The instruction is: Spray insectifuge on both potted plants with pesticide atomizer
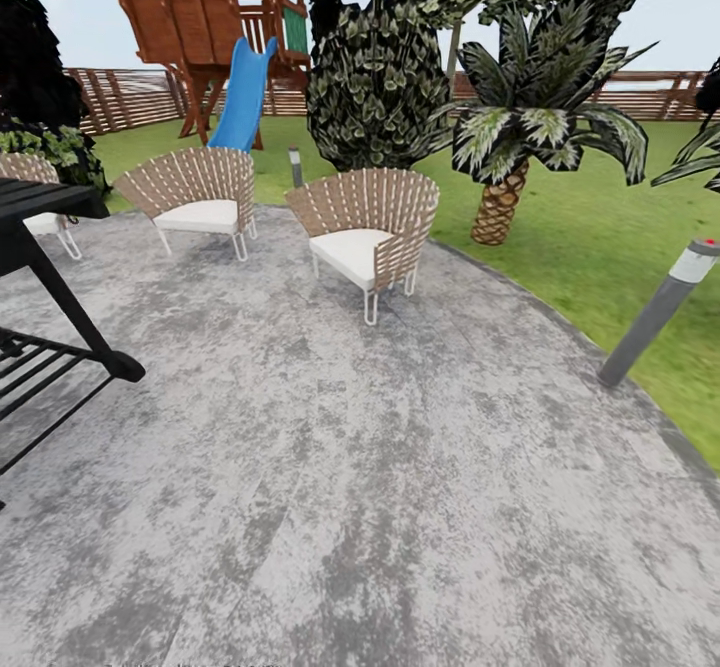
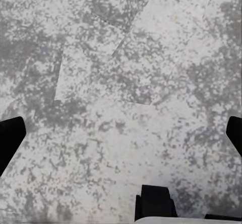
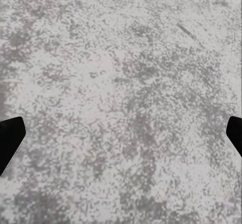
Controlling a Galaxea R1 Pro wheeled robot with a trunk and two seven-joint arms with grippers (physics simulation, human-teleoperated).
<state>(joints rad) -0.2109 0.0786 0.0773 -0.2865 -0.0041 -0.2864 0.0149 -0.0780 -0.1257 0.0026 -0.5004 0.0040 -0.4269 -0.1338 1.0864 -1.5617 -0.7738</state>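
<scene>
Both the left gripper [image 2: 121, 133] and right gripper [image 3: 121, 133] are held wide apart and empty above the stone patio [image 1: 380, 467]; the sprayer and potted plants are not yet located, so everything is judged outstanding.

The black grill [image 1: 45, 277] is cut off at the left edge. A third wicker chair [image 1: 35, 197] sits half hidden behind it, and a palm [image 1: 695, 152] is clipped at the right.
</scene>
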